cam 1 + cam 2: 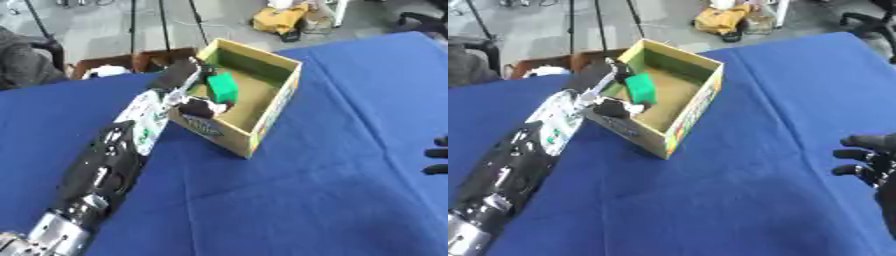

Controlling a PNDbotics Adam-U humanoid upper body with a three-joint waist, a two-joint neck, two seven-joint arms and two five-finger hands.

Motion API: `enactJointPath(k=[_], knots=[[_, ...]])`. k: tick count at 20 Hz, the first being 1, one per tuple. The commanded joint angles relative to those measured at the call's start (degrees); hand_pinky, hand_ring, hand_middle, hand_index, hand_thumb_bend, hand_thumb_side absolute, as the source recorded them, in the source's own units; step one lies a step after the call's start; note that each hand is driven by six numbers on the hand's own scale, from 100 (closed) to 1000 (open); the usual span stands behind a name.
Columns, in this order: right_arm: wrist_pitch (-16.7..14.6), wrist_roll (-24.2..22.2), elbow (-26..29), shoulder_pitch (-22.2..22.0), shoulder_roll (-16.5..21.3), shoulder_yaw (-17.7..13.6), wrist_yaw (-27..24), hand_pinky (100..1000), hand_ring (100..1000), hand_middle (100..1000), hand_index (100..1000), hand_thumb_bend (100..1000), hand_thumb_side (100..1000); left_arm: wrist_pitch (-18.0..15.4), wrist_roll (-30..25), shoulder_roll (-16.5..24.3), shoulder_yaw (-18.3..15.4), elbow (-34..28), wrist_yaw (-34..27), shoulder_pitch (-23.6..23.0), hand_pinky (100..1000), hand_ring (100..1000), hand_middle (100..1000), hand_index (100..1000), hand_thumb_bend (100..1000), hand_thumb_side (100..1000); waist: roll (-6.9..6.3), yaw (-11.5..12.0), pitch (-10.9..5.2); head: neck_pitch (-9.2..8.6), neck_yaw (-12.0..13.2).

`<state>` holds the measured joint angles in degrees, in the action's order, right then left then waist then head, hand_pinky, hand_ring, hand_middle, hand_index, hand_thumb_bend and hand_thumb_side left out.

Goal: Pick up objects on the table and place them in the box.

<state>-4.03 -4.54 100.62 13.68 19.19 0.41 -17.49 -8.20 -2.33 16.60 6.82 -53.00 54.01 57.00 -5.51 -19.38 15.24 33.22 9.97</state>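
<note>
An open cardboard box (278, 102) stands on the blue table, toward the far left of centre. My left arm reaches up from the lower left, and my left hand (188, 82) is over the box's left wall. Its fingers are curled round a green block (222, 86) that sits inside the box. My right hand (872, 160) is held above the right edge of the table, far from the box, with its fingers spread and nothing in them.
The blue tablecloth (332, 190) covers the whole work surface. Behind the table's far edge are a brown crate (131, 62), stand legs and a yellow bag (280, 20) on the floor.
</note>
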Motion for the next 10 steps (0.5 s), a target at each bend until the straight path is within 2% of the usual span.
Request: enactJointPath(k=[1, 3, 7, 8, 9, 10], knots=[[-0.1, -0.3, 0.6, 0.7, 0.5, 0.0, -0.1, 573, 700, 688, 728, 100, 876, -0.9, 0.3, 0.5, -0.6, -0.9, -0.2, 1.0, 705, 782, 732, 801, 795, 697, 0.34, 0.1, -1.07, -0.37, 0.1], [-0.1, -0.3, 0.5, 0.7, 0.5, 0.0, -0.1, 573, 700, 686, 728, 100, 876, -1.2, 0.4, 0.5, -0.6, -1.0, -0.5, 0.9, 717, 806, 757, 803, 823, 736, 0.31, 0.1, -1.17, -0.31, 0.0], [-0.1, -0.1, 0.4, 0.4, 0.4, -0.3, -0.1, 574, 699, 684, 728, 100, 876, -1.4, 1.7, 0.4, -0.9, -2.8, -3.7, 0.4, 685, 761, 645, 736, 757, 687, 0.4, 1.0, -1.46, 0.11, -0.5], [-0.1, 0.0, 0.4, 0.3, 0.4, -0.4, -0.1, 574, 699, 684, 728, 100, 876, -1.4, 2.1, 0.6, -0.8, -4.0, -5.5, 0.1, 683, 760, 641, 732, 746, 682, 0.44, 1.3, -1.57, 0.26, -0.6], [-0.1, 0.1, 0.3, 0.0, 0.4, -0.5, -0.1, 574, 699, 684, 728, 100, 877, -1.4, 2.5, 1.0, -0.6, -5.8, -7.8, -0.4, 678, 757, 630, 714, 624, 637, 0.52, 2.1, -1.75, 0.55, -1.0], [-0.1, 0.3, 0.2, -0.2, 0.4, -0.7, 0.0, 574, 699, 683, 728, 100, 877, -1.4, 2.9, 1.6, -0.4, -8.1, -10.5, -1.1, 678, 758, 630, 713, 588, 617, 0.62, 2.8, -1.95, 0.8, -1.4]])
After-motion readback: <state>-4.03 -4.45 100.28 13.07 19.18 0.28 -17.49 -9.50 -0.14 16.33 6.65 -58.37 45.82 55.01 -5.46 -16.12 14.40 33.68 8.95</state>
